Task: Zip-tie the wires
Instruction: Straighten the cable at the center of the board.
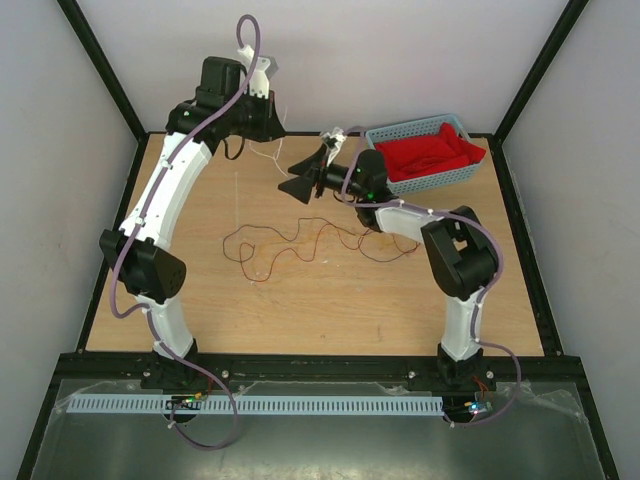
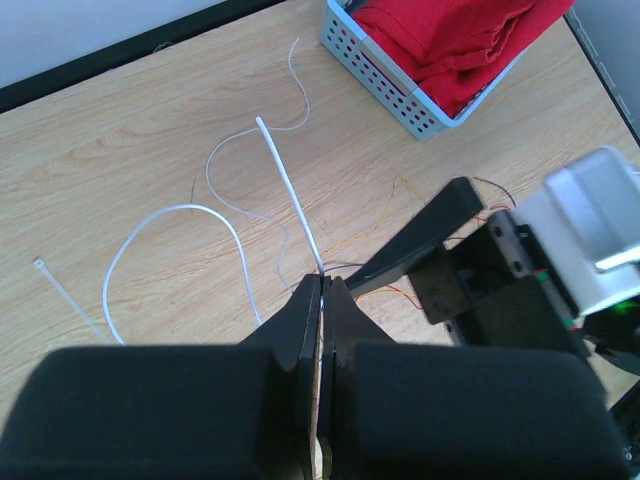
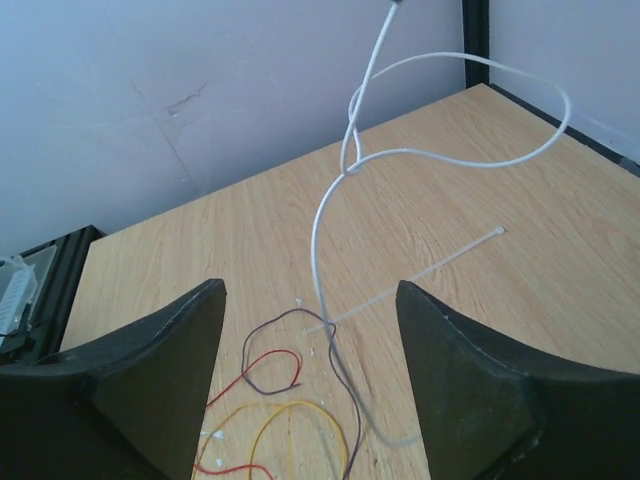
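Briefly: the left gripper (image 2: 322, 285) was seen fully closed, pinched on a white zip tie (image 2: 290, 195) that ran from the fingertips toward the upper centre of the left wrist frame. The right gripper (image 3: 310, 298) was held wide open with nothing clamped. A looped zip tie (image 3: 350, 168) was seen hanging from the top edge of its wrist frame, down between the two fingers; contact could not be told. The wires (image 1: 300, 240), red, orange and dark brown strands, were laid loosely curled on the table (image 1: 200, 310) at the centre of the top frame, just below the right gripper. One loose zip tie lay in the left half of the left wrist frame. A blue basket (image 2: 385, 80) with red cloth (image 2: 450, 40) was seen at upper right.
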Controlling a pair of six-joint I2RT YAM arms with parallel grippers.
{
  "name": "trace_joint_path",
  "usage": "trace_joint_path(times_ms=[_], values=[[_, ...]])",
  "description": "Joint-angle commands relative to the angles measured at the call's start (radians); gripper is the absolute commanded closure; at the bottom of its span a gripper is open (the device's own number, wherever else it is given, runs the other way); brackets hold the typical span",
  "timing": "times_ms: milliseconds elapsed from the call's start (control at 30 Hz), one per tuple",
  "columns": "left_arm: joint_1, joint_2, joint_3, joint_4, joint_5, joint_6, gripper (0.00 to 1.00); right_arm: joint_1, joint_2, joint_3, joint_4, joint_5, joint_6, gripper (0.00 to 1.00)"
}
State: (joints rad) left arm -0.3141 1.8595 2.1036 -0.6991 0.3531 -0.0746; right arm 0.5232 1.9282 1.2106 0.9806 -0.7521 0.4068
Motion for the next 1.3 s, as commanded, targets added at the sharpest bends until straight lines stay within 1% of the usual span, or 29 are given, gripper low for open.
trace_joint_path(times_ms=[0, 33, 67, 100, 133, 233, 300, 433, 500, 733, 867, 933, 1033, 1133, 1200, 1267], values=[[-0.003, -0.049, 0.014, 0.036, 0.008, -0.012, 1.00, 0.014, 0.085, 0.108, -0.007, -0.045, -0.002, 0.26], [-0.002, -0.049, 0.019, 0.037, 0.008, -0.013, 1.00, 0.016, 0.100, 0.126, -0.018, -0.051, -0.002, 0.33], [0.000, -0.050, 0.024, 0.037, 0.007, -0.013, 1.00, 0.017, 0.108, 0.137, -0.034, -0.056, -0.002, 0.42], [0.005, -0.053, 0.029, 0.038, 0.004, -0.017, 1.00, 0.017, 0.109, 0.141, -0.044, -0.056, -0.005, 0.55], [0.012, -0.057, 0.033, 0.038, 0.000, -0.016, 1.00, 0.017, 0.101, 0.135, -0.058, -0.054, -0.019, 0.66], [0.062, -0.089, 0.033, 0.041, -0.025, -0.031, 1.00, 0.016, 0.039, 0.084, -0.144, 0.008, -0.113, 0.89], [0.102, -0.117, 0.028, 0.044, -0.028, -0.045, 1.00, 0.010, -0.002, 0.078, -0.226, 0.058, -0.177, 1.00], [0.193, -0.201, -0.013, 0.054, -0.034, -0.059, 1.00, -0.014, -0.054, 0.153, -0.478, 0.144, -0.301, 1.00], [0.244, -0.257, -0.057, 0.069, -0.043, -0.069, 1.00, -0.036, -0.076, 0.178, -0.572, 0.210, -0.341, 1.00], [0.440, -0.483, -0.303, 0.207, -0.017, -0.151, 1.00, -0.090, -0.150, 0.252, -0.724, 0.383, -0.416, 1.00], [0.529, -0.584, -0.424, 0.273, 0.008, -0.203, 1.00, -0.099, -0.179, 0.353, -0.841, 0.489, -0.461, 1.00], [0.564, -0.626, -0.491, 0.301, 0.024, -0.226, 1.00, -0.102, -0.209, 0.378, -0.889, 0.569, -0.488, 1.00], [0.592, -0.688, -0.587, 0.370, 0.050, -0.269, 1.00, -0.101, -0.277, 0.422, -0.930, 0.703, -0.545, 1.00], [0.591, -0.721, -0.660, 0.444, 0.151, -0.350, 1.00, -0.101, -0.349, 0.444, -0.979, 0.801, -0.634, 1.00], [0.573, -0.731, -0.714, 0.517, 0.212, -0.418, 1.00, -0.102, -0.409, 0.450, -1.016, 0.860, -0.686, 1.00], [0.529, -0.743, -0.745, 0.551, 0.221, -0.449, 1.00, -0.101, -0.464, 0.444, -1.048, 0.912, -0.742, 1.00]])
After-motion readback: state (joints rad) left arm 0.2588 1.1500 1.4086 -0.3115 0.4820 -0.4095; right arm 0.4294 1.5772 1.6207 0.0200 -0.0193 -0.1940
